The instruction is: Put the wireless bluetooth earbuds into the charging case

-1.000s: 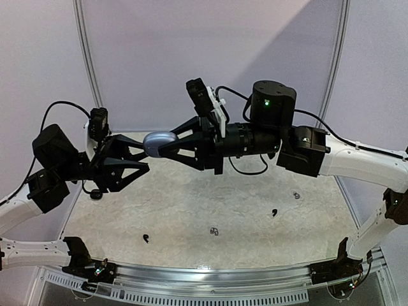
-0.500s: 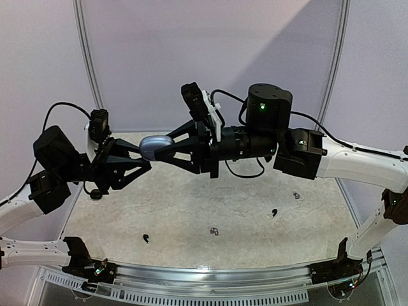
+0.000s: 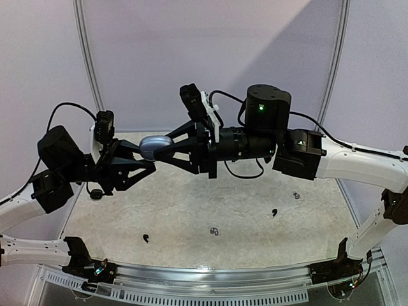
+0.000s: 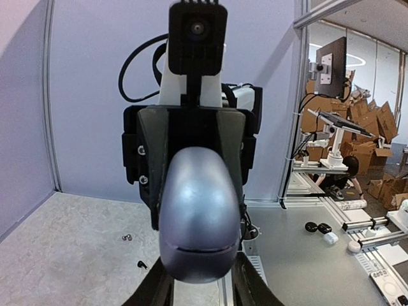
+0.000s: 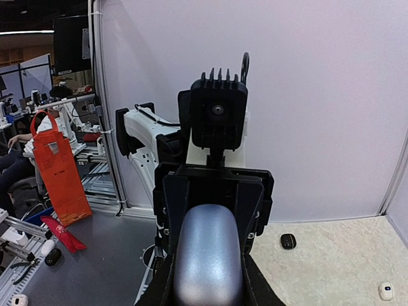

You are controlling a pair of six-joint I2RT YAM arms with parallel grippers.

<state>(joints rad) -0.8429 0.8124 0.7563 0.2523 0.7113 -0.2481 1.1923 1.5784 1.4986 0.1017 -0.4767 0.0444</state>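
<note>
Bench (image 3: 255, 191): pale speckled top, with walls at the far edge and along both sides.
Right arm (image 3: 357, 159): comes in from the right edge and is raised high, its wrist level above the far half of the bench.
Left arm (image 3: 19, 207): rises from the near left corner, its wrist lifted over the left edge and facing the other arm.
Right gripper (image 3: 171, 148): jaws closed onto the charging case, one finger on each side of its right end.
Left gripper (image 3: 148, 158): jaws partly open, with the fingers flanking the case's left end. I cannot tell whether they press on it.
Charging case (image 3: 156, 145): rounded and silvery-blue with a thin seam line. It is held in the air between the two grippers, well above the bench and toward the far left corner.
Black oval object (image 3: 95, 194): lies on the bench just beside the left edge, under the left gripper.
Black earbud (image 3: 146, 239): near the near edge, left of its middle.
Silvery-grey earbud (image 3: 214, 231): near the middle of the near edge.
Second black earbud (image 3: 274, 212): between the bench's middle and the right edge.
Pale earbud (image 3: 296, 194): near the right edge, just beyond the second black earbud. All four earbuds lie loose on the bench, well apart from the case.
</note>
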